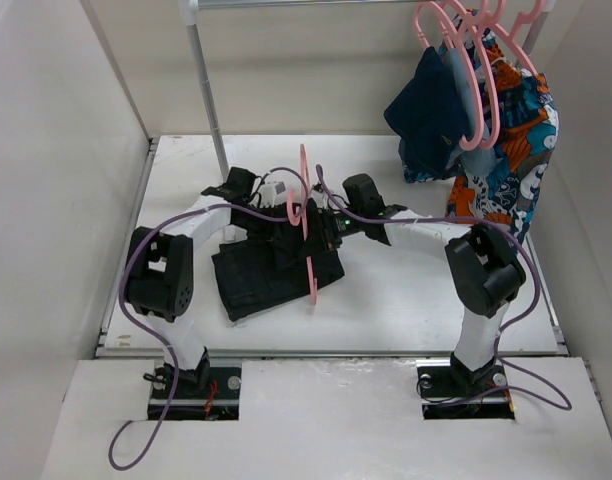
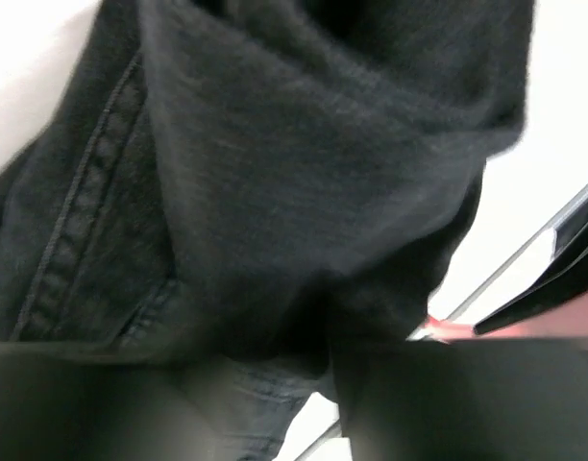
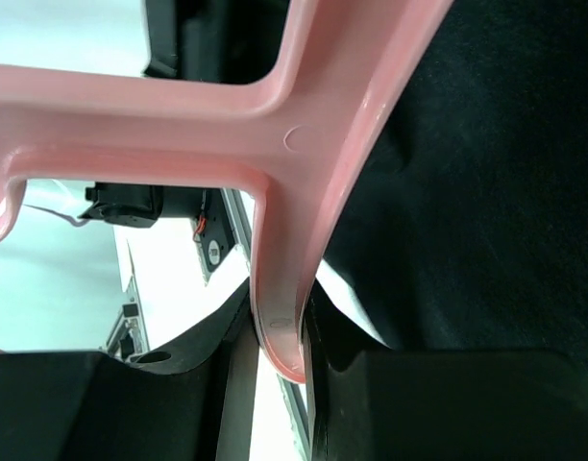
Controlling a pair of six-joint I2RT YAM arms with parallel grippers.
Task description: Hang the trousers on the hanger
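Note:
The black trousers (image 1: 254, 282) lie bunched on the white table (image 1: 416, 300), left of centre. The pink hanger (image 1: 312, 276) stands upright on edge over their right side. My right gripper (image 1: 326, 228) is shut on the hanger's frame; in the right wrist view the pink bar (image 3: 304, 125) runs down between the jaws (image 3: 280, 355), with black cloth (image 3: 486, 192) behind it. My left gripper (image 1: 286, 222) is at the raised fold of the trousers just left of the hanger. In the left wrist view the fabric (image 2: 275, 173) fills the frame and runs down between the blurred jaws (image 2: 275, 379); a sliver of the hanger (image 2: 448, 329) shows at right.
A grey rack pole (image 1: 208, 90) rises from the table's back left. Several pink hangers with a navy garment (image 1: 431, 105) and an orange-blue patterned cloth (image 1: 511, 150) hang at the back right. White walls close in both sides.

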